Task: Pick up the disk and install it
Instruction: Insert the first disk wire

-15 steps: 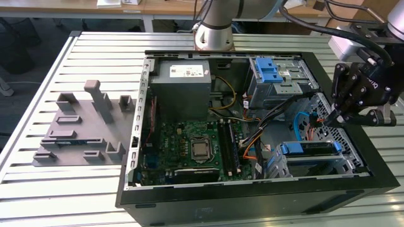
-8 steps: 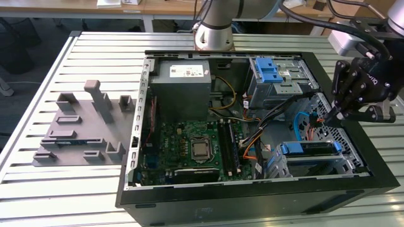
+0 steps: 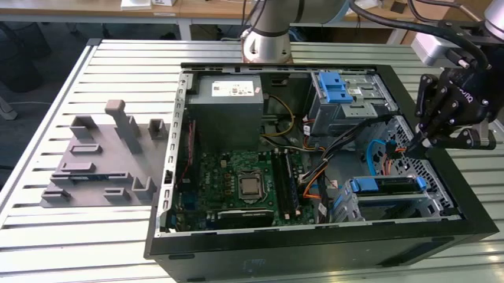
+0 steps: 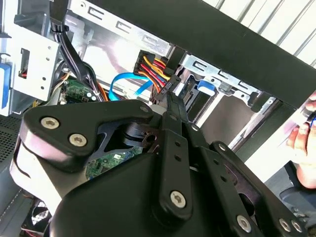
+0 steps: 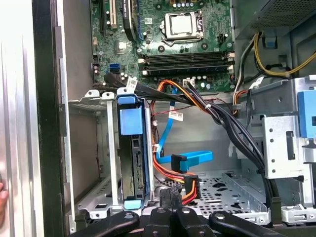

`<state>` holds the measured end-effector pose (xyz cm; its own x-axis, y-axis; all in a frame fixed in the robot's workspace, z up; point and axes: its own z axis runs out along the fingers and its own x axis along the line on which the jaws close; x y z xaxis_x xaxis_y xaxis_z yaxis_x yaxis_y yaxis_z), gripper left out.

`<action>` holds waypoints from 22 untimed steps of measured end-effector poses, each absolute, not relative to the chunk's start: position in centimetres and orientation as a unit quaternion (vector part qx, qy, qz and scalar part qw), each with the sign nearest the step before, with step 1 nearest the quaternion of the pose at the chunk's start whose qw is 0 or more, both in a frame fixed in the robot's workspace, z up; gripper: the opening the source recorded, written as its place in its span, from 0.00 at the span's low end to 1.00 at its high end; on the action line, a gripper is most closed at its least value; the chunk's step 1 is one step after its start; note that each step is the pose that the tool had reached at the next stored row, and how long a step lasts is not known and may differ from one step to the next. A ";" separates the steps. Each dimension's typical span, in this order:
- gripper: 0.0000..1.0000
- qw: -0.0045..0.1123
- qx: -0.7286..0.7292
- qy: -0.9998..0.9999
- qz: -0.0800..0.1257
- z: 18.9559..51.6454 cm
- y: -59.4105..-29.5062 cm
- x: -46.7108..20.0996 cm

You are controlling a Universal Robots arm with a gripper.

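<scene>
**Jaws drawn together at the power plug, disk seated in its cage**

Your gripper (image 5: 168,198) hung inside the open computer case (image 3: 315,250). In both wrist views its jaws were drawn together, with barely a slit between the tips. Those tips sat right at the black power plug (image 4: 150,66) with its red, yellow and orange wires. Whether you had the plug pinched or were only touching it, I could not tell.

Just beside the jaws, a flat blue data cable (image 5: 195,158) looped over the perforated floor of the case. A little farther out stood the disk (image 5: 132,148). It was on edge inside the silver drive cage (image 5: 94,148), with its blue rail facing the open side and the cage walls close against it. The exterior view showed the same thing, with the disk (image 3: 383,185) slotted into that cage just below your jaws.

Beyond the disk, a bundle of black cables (image 5: 217,111) ran across from the cage toward the green motherboard (image 5: 182,47), where the processor sat in its socket. Farther from the jaws were the grey power supply box (image 3: 228,115) and a second cage with a blue latch (image 3: 334,88).

Well apart from the jaws, on the far side of the case, a grey moulded fixture (image 3: 98,159) rested on the slatted surface (image 3: 47,236). A person's hand (image 4: 303,143) showed outside the case wall.
</scene>
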<state>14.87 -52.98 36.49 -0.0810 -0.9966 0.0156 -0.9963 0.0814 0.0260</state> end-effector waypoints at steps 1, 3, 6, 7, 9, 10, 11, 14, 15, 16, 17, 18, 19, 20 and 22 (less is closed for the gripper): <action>0.11 0.016 0.678 -0.735 -0.003 36.5 -52.9 14.9; 0.11 0.019 0.677 -0.735 0.000 36.4 -52.9 15.0; 0.17 0.024 0.675 -0.738 0.000 36.4 -52.7 15.1; 0.17 0.025 0.673 -0.739 -0.001 36.4 -52.7 15.1; 0.19 0.027 0.669 -0.743 -0.002 36.3 -52.6 15.1; 0.25 0.028 0.667 -0.745 -0.003 36.3 -52.5 15.1; 0.25 0.029 0.665 -0.746 -0.004 36.3 -52.5 15.1; 0.25 0.032 0.661 -0.749 -0.005 36.3 -52.3 15.1; 0.25 0.033 0.660 -0.751 -0.006 36.2 -52.2 15.1; 0.25 0.034 0.659 -0.751 -0.007 36.2 -52.2 15.2; 0.25 0.034 0.658 -0.752 -0.007 36.1 -52.1 15.3; 0.25 0.035 0.657 -0.753 -0.008 36.1 -52.0 15.4; 0.25 0.035 0.657 -0.753 -0.008 36.0 -52.0 15.5; 0.25 0.036 0.656 -0.753 -0.008 36.0 -51.9 15.5; 0.25 0.037 0.656 -0.754 -0.007 35.8 -51.9 15.6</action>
<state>15.58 -51.91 35.84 -0.1379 -0.9894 0.0458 -0.9883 0.1405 0.0595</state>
